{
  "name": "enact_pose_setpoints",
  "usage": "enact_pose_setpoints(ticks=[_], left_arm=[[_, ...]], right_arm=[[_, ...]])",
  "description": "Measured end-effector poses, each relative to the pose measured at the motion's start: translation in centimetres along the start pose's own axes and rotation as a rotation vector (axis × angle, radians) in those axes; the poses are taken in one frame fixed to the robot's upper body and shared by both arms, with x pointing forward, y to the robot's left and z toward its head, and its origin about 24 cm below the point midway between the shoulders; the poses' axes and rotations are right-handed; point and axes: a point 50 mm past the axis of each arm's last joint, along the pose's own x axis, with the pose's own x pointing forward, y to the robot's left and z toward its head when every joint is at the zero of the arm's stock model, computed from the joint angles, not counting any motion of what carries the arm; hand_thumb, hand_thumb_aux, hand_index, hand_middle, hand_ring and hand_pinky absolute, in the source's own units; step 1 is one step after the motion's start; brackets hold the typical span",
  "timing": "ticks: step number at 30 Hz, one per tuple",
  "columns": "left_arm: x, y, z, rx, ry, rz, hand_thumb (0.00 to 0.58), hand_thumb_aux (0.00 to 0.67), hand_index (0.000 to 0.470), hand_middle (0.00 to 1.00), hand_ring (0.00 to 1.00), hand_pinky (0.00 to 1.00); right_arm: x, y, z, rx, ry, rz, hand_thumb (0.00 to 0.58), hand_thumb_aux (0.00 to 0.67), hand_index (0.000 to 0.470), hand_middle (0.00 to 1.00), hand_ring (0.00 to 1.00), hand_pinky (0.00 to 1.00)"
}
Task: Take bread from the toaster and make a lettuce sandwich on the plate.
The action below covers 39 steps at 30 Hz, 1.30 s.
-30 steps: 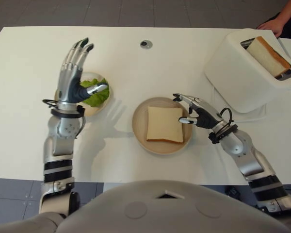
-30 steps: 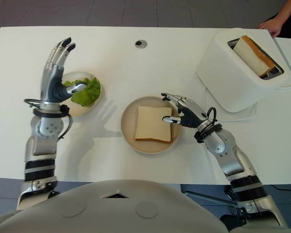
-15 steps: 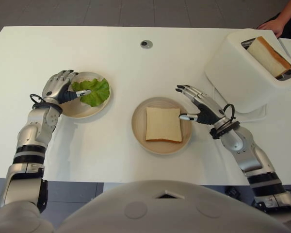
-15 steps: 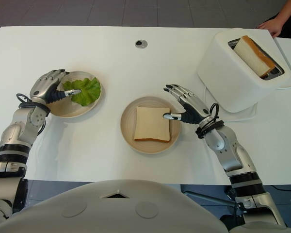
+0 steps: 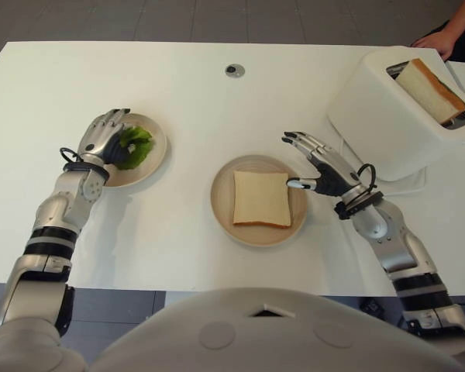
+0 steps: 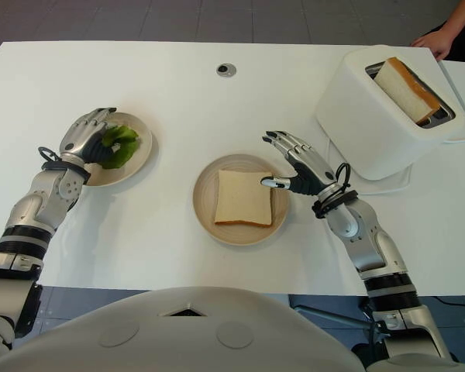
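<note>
One slice of bread (image 5: 262, 198) lies flat on the tan plate (image 5: 223, 209) at the table's centre. My right hand (image 5: 319, 164) hovers open just right of that plate, fingers spread, holding nothing. At the left, green lettuce (image 5: 134, 145) sits in a small tan dish (image 5: 155, 149); my left hand (image 5: 102, 143) rests on the dish with its fingers curled around the lettuce, which looks bunched up. A second slice of bread (image 5: 428, 87) stands in the slot of the white toaster (image 5: 372, 116) at the far right.
A small round grommet (image 5: 234, 70) is set in the white table at the back centre. The toaster's cord (image 5: 407, 184) trails along the table near my right forearm. A person's hand (image 5: 436, 40) rests at the table's far right corner.
My left hand came down from its raised pose onto the dish and closed on the lettuce, bunching it. My right hand stayed by the plate's rim and opened its fingers a little.
</note>
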Motion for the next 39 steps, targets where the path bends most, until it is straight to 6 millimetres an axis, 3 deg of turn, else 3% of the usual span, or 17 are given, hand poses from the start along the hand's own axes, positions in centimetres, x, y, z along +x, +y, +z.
enact_pose_setpoints(ticks=[6, 9, 12, 16, 23, 26, 28, 29, 30, 32, 34, 36, 39], left_arm=[[-0.6, 1.9, 2.5, -0.197, -0.135, 0.106, 0.58, 0.67, 0.47, 0.0, 0.0, 0.0], [-1.3, 2.5, 7.8, -0.437, -0.412, 0.074, 0.58, 0.67, 0.47, 0.0, 0.0, 0.0], [-2.9, 0.5, 12.2, -0.568, -0.63, -0.129, 0.58, 0.67, 0.47, 0.0, 0.0, 0.0], [-4.8, -1.2, 16.0, -0.629, -0.838, -0.345, 0.58, 0.67, 0.47, 0.0, 0.0, 0.0], [-3.9, -3.5, 19.5, -0.613, -0.942, -0.489, 0.58, 0.67, 0.47, 0.0, 0.0, 0.0], [-2.6, -4.0, 20.5, -0.595, -0.92, -0.439, 0.58, 0.67, 0.47, 0.0, 0.0, 0.0], [-1.8, -4.1, 21.0, -0.594, -0.894, -0.376, 0.58, 0.67, 0.47, 0.0, 0.0, 0.0], [-1.5, -4.1, 21.2, -0.592, -0.888, -0.354, 0.576, 0.617, 0.433, 0.0, 0.0, 0.0], [-1.3, -4.1, 21.3, -0.595, -0.887, -0.342, 0.0, 0.0, 0.0, 0.0, 0.0, 0.0], [-1.3, -4.5, 21.4, -0.584, -0.891, -0.354, 0.0, 0.0, 0.0, 0.0, 0.0, 0.0], [-1.6, -4.9, 21.2, -0.564, -0.896, -0.369, 0.0, 0.0, 0.0, 0.0, 0.0, 0.0], [-2.0, -5.4, 21.0, -0.561, -0.897, -0.397, 0.0, 0.0, 0.0, 0.0, 0.0, 0.0], [-2.8, -5.8, 20.9, -0.538, -0.921, -0.447, 0.0, 0.0, 0.0, 0.0, 0.0, 0.0]], right_arm=[[0.2, 0.0, -0.2, -0.002, -0.002, -0.014, 0.0, 0.0, 0.0, 0.0, 0.0, 0.0], [0.3, -0.1, -0.2, -0.003, -0.003, -0.025, 0.0, 0.0, 0.0, 0.0, 0.0, 0.0], [0.5, -0.8, -0.3, -0.015, -0.007, -0.054, 0.0, 0.0, 0.0, 0.0, 0.0, 0.0], [0.4, -1.9, -0.8, -0.04, 0.01, -0.088, 0.027, 0.016, 0.011, 0.0, 0.0, 0.0], [0.3, -1.8, -0.9, -0.038, 0.012, -0.091, 0.018, 0.011, 0.007, 0.0, 0.0, 0.0], [0.3, -1.7, -0.9, -0.034, 0.011, -0.089, 0.04, 0.024, 0.017, 0.0, 0.0, 0.0], [0.3, -1.7, -0.9, -0.033, 0.011, -0.088, 0.009, 0.005, 0.004, 0.0, 0.0, 0.0], [0.3, -1.7, -0.9, -0.033, 0.01, -0.089, 0.0, 0.0, 0.0, 0.0, 0.0, 0.0], [0.2, -1.8, -0.9, -0.034, 0.012, -0.093, 0.0, 0.0, 0.0, 0.0, 0.0, 0.0], [-0.1, -2.6, -1.0, -0.045, 0.017, -0.122, 0.0, 0.0, 0.0, 0.0, 0.0, 0.0], [-0.5, -4.7, -0.7, -0.067, 0.007, -0.211, 0.0, 0.0, 0.0, 0.0, 0.0, 0.0], [-1.5, -8.4, -0.5, -0.145, 0.025, -0.371, 0.0, 0.0, 0.0, 0.0, 0.0, 0.0], [-4.1, -16.5, -0.1, -0.365, 0.101, -0.711, 0.0, 0.0, 0.0, 0.0, 0.0, 0.0]])
